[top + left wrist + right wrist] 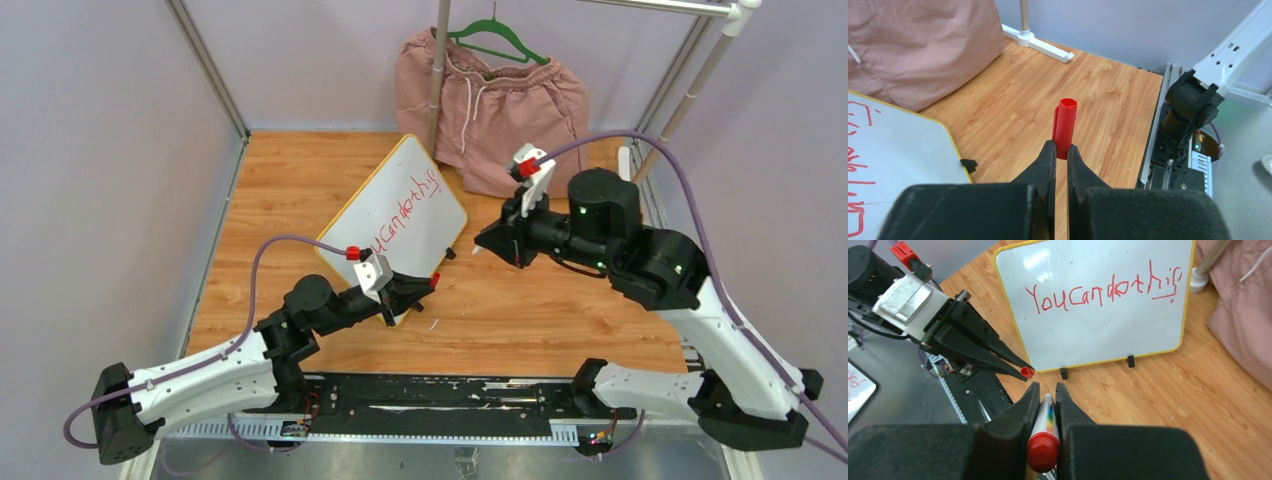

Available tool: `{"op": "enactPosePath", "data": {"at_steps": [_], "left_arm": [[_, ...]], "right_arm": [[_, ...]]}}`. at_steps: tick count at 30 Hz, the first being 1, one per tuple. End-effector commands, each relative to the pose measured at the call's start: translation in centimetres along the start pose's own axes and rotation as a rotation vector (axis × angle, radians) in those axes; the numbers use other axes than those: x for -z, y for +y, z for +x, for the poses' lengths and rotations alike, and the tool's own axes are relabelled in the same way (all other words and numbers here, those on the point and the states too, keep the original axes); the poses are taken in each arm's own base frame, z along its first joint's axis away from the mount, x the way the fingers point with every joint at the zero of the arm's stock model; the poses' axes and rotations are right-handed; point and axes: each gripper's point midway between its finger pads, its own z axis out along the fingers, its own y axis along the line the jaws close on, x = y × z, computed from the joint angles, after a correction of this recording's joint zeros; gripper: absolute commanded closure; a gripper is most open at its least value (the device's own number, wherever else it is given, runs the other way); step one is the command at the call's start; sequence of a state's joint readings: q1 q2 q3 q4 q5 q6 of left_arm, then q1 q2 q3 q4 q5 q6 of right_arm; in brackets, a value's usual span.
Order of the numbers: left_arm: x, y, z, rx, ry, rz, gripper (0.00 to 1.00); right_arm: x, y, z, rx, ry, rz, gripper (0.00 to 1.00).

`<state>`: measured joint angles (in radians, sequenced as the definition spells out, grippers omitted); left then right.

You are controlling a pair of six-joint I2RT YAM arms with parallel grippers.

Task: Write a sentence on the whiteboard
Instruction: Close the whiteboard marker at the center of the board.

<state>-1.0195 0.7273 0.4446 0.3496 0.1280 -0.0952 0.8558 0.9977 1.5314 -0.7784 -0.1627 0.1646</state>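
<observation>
The whiteboard (425, 235) stands tilted on the wooden table, with a yellow rim and small black feet. The sentence (407, 205) in red reads "Youcandothis" in the right wrist view (1098, 290), its last part underlined. My left gripper (428, 284) is shut on a red marker cap (1066, 125), held just off the board's near right corner (908, 150). My right gripper (482, 245) is shut on a white marker with a red end (1044, 450), pointing at the board's lower edge (1098, 345). The cap (1026, 371) sits close ahead of the marker's tip.
Pink shorts (500, 100) on a green hanger (495, 35) hang from a rack pole (437, 70) at the back. A white rack foot (1040, 42) lies on the wood. The black base rail (450, 395) runs along the near edge.
</observation>
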Motion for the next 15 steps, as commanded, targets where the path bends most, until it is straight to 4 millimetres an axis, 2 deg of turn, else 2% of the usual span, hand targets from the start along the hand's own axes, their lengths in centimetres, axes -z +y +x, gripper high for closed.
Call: {"op": "enactPosePath", "data": {"at_steps": [1,4,8,10,15], "left_arm": [[0.4,-0.1,-1.3,0.017,-0.054,-0.010,1.00],[0.5,0.0,-0.8,0.018,-0.033,-0.018,1.00],[0.5,0.1,-0.5,0.024,-0.024,-0.023,1.00],[0.6,0.2,-0.3,0.026,-0.017,-0.026,1.00],[0.5,-0.1,0.1,0.037,-0.005,-0.011,1.00]], "right_arm": [[-1.2,-1.1,-1.6,0.119,-0.014,0.139,1.00],[-1.8,-0.5,-0.8,0.121,-0.028,0.131,1.00],[-2.2,0.1,1.7,0.085,-0.009,0.108,1.00],[-1.8,0.4,2.7,0.061,-0.003,0.093,1.00],[-0.5,1.0,3.1,0.010,-0.022,0.063,1.00]]}}
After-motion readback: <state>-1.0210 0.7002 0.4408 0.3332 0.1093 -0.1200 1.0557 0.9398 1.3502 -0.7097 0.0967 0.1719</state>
